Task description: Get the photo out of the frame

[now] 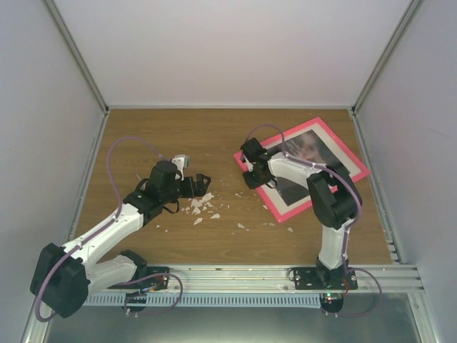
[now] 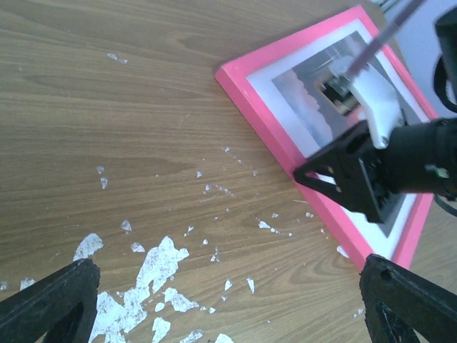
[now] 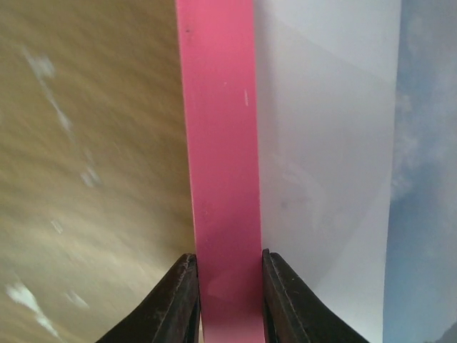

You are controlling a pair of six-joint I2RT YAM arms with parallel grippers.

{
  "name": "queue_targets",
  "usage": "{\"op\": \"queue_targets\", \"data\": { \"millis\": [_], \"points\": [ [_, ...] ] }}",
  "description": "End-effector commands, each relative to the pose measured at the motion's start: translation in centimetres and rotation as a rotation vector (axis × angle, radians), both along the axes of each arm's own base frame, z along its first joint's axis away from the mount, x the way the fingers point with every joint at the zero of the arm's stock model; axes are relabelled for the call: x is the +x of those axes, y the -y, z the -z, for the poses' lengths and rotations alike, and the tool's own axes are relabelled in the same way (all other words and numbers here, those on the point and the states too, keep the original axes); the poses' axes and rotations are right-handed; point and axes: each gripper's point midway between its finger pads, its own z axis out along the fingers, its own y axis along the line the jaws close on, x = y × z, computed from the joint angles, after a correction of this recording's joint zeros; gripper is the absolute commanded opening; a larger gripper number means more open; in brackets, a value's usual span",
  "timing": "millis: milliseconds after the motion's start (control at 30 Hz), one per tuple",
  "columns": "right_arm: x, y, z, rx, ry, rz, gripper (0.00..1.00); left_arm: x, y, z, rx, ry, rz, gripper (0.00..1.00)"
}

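Observation:
The bright pink frame lies face up and skewed on the right of the wooden table, with the photo inside a white mat. My right gripper is on the frame's left rail, nearer its far-left corner. In the right wrist view its black fingers press both sides of the pink rail, with the mat and the photo's edge beyond. My left gripper hovers open left of the frame, holding nothing. In the left wrist view its fingertips stand wide apart, with the frame ahead.
White flakes are scattered on the wood between the two grippers, and they also show below the left gripper. Grey walls close the table in on three sides. A metal rail runs along the near edge.

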Motion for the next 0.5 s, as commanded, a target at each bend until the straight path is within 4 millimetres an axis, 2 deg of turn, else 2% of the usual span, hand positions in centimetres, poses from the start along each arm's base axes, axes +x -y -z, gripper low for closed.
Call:
{"op": "queue_targets", "data": {
  "millis": [0, 167, 267, 367, 467],
  "points": [
    [2.1, -5.2, -0.1, 0.148, -0.024, 0.056, 0.13, 0.1, -0.6, -0.9, -0.004, 0.049, -0.006, 0.99],
    [4.5, -10.7, -1.3, 0.321, -0.023, 0.065, 0.13, 0.1, -0.6, -0.9, -0.001, 0.040, -0.001, 0.99],
    [6.1, -13.3, -2.2, 0.386, 0.005, 0.064, 0.17, 0.1, -0.4, -0.6, -0.008, 0.026, 0.003, 0.99],
    [6.9, -14.9, -2.7, 0.431, 0.000, 0.038, 0.25, 0.0, 0.0, -0.2, -0.015, 0.006, 0.023, 0.99],
    [7.2, -14.9, -4.0, 0.448, 0.024, 0.014, 0.35, 0.1, 0.5, 0.3, -0.008, -0.027, 0.039, 0.99]
  ]
}}
